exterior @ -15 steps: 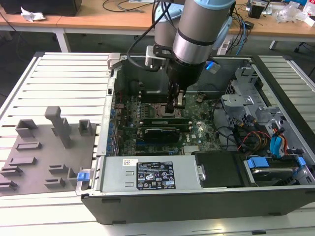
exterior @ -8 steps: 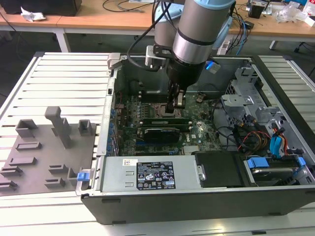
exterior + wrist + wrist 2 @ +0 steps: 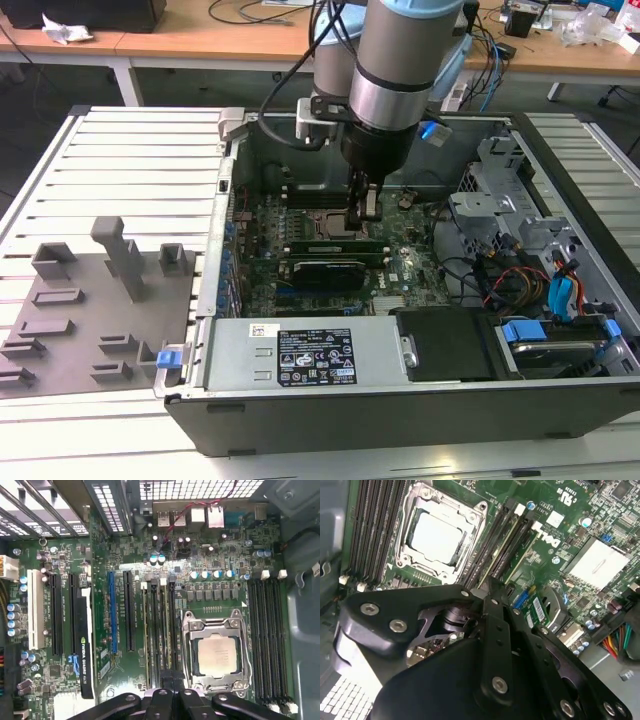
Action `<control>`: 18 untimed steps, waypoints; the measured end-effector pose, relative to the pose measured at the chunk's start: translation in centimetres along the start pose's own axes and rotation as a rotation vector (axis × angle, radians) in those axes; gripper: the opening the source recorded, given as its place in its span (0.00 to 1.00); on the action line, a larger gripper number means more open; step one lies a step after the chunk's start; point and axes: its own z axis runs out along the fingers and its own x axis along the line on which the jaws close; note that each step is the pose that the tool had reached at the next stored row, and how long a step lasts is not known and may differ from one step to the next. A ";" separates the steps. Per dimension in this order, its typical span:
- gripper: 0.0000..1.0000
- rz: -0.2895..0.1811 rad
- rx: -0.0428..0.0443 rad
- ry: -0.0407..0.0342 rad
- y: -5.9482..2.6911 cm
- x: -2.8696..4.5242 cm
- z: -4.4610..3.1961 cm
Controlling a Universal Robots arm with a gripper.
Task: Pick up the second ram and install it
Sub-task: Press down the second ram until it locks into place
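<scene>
1. Gripper: lowered into the open computer case. Its dark fingers are drawn close together and are holding nothing.
2. Second ram: directly beneath the gripper, standing on edge in a memory slot. It is a long, thin green strip seen mostly edge-on, and in the second wrist view it shows as a pale green line.
3. Long axis: it runs straight away from the fingertips, parallel to the neighbouring slots and to the nearest side of the processor socket. In the exterior view the strip lies across the frame, below the gripper.
4. Seating: whether the strip is fully pressed home cannot be judged.
5. Beyond the socket lies a further bank of four dark memory slots, apparently unfilled.
</scene>
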 end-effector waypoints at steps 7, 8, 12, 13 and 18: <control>0.11 -0.007 -0.0064 0.0026 -3.64 -0.41 3.23; 0.11 -0.007 -0.0065 0.0025 -3.64 -0.41 3.31; 0.11 -0.007 -0.0015 -0.0015 -3.51 -0.46 3.11; 0.11 -0.007 0.0028 0.0002 -3.06 -0.42 2.94; 0.11 -0.007 0.0122 0.0002 -0.79 -0.27 3.03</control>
